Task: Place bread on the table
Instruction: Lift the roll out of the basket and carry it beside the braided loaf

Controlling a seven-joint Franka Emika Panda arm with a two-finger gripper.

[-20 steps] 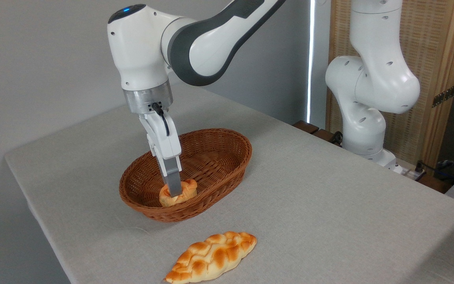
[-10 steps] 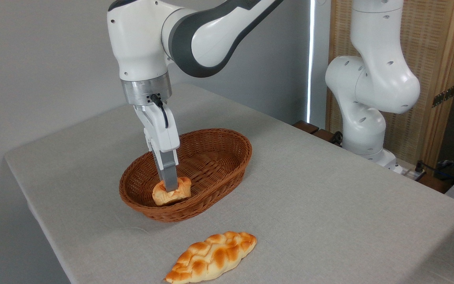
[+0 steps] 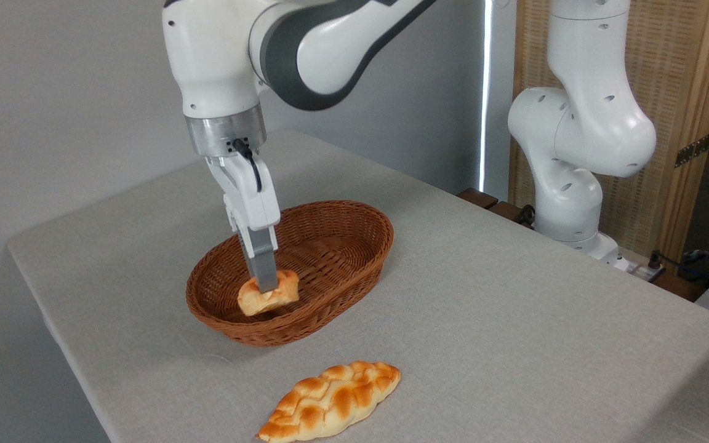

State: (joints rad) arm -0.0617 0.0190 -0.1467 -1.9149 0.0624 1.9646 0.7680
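Hanging from the white arm's wrist, the tool (image 3: 266,284) points down into the basket (image 3: 330,246) with its grey fingers (image 3: 262,264) closed on the bun (image 3: 268,294). The bun is tilted, its left end lower than its right, and it sits in the near left part of the basket's opening, overlapping the inner wall behind it; whether its underside touches the weave I cannot tell. Only the nearer finger shows plainly, pressed into the bun's top; the other is hidden behind it.

The basket is a brown oval of wicker standing on the grey desk (image 3: 514,320), a little left of the middle. In front of it, near the desk's front edge and well apart from the basket, lies a loaf (image 3: 330,400), long, braided and golden, set on a slant with its right end farther back.

The arm's base column stands at the desk's far right edge, before a slatted wooden screen (image 3: 693,74). A plain grey wall fills the left background, with a thin bright strip of light beside the screen.
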